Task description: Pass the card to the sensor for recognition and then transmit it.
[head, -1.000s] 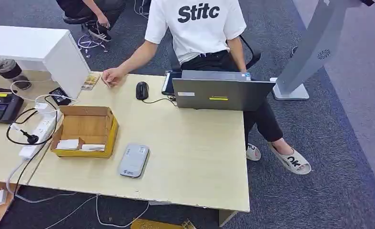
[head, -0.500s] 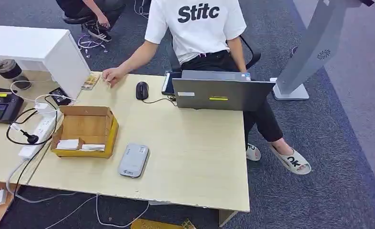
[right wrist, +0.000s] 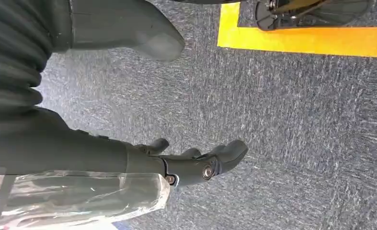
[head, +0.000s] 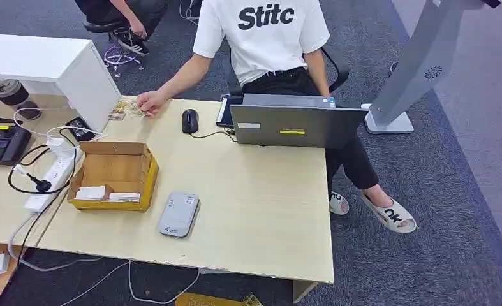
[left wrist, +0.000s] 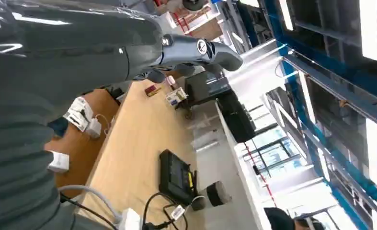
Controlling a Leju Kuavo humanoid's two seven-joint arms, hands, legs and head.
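The person's hand (head: pixel 148 102) stayed at the desk's far edge, far from both robot hands.

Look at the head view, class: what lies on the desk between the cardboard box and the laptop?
A black mouse lies between the box and the laptop, as the head view shows.

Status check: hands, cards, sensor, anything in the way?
Left hand and right hand hold nothing, fingers apart. Cards in the cardboard box; grey sensor beside it. Person's hand rests on the desk's far edge.
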